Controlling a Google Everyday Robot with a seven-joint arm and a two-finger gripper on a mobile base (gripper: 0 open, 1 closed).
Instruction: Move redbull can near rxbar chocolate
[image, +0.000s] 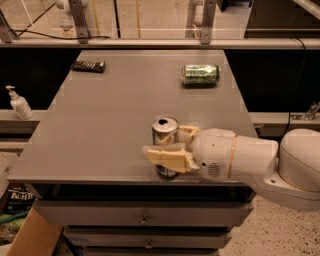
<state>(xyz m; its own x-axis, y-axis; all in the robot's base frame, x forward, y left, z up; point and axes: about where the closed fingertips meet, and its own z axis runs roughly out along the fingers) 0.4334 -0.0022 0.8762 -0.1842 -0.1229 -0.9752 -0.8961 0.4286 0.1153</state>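
In the camera view, the redbull can (164, 135) stands upright on the gray table (100, 130), close to the near edge and a little right of the middle. Its bottom seems to rest on the surface, so I judge that it is not lifted yet. The gripper (169, 144) comes in from the right, low over the table. One finger crosses the near side of the can and the other is at its far side. The two do not press on the can yet, but the gripper is closing around it at about mid-height. This low side grasp probably helps a tall, slim can stay vertical when it is carried.

The rxbar chocolate (88, 65) lies flat at the far left corner of the table, well apart from the can. The can must therefore travel far and to the left. A green can (200, 74) lies on its side at the far right, outside that path. A white pump bottle (20, 104) stands on a ledge left of the table.
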